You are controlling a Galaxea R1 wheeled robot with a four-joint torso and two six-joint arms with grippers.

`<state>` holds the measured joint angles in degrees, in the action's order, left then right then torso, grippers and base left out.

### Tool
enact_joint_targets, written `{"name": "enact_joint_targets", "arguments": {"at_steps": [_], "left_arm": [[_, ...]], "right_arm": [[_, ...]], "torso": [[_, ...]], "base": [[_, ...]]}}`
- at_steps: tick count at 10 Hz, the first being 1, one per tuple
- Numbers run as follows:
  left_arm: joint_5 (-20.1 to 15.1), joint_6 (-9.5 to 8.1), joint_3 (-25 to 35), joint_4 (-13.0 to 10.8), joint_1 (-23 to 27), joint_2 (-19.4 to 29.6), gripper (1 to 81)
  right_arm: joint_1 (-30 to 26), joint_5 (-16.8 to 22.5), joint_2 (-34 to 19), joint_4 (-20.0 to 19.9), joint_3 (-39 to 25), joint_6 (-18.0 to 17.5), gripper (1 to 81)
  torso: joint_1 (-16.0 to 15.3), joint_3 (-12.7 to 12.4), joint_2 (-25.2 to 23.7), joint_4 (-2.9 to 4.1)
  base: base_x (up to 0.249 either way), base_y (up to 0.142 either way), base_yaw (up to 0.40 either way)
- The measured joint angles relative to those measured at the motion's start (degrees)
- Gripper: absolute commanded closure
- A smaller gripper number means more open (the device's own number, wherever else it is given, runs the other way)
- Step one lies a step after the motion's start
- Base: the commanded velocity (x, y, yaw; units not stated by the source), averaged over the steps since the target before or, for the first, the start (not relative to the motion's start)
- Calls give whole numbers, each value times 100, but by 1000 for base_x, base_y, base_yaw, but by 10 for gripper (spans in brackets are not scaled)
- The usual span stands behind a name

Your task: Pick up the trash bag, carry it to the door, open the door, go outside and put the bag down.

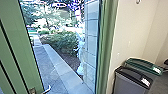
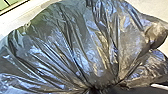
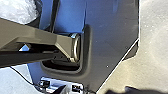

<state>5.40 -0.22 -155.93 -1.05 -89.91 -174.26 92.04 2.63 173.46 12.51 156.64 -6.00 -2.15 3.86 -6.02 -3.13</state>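
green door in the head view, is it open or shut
Open: there is a wide gap between the door and the green frame, and paving and a hedge show through it.

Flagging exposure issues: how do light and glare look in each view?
Head view: trees outside washed out, violet-tinged, grey bin indoors dimmer; left wrist view: bright glints on the trash bag; right wrist view: pale floor strongly lit.

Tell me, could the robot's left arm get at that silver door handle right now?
Probably not easily: the trash bag bunches to its gathered neck close in the left wrist view, so that arm looks busy. The door handle itself seems free, with nothing visible across it.
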Motion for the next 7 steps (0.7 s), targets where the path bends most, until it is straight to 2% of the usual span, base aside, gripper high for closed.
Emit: {"name": "enact_joint_targets", "arguments": {"at_steps": [5,7], "left_arm": [[-2,0,0,-2,0,4,811],[-2,0,0,-2,0,4,811]], "right_arm": [[-30,1,2,0,0,0,10],[-30,1,2,0,0,0,10]], "torso": [[0,0,0,0],[0,0,0,0]], "base": [[0,0,0],[0,0,152]]}}
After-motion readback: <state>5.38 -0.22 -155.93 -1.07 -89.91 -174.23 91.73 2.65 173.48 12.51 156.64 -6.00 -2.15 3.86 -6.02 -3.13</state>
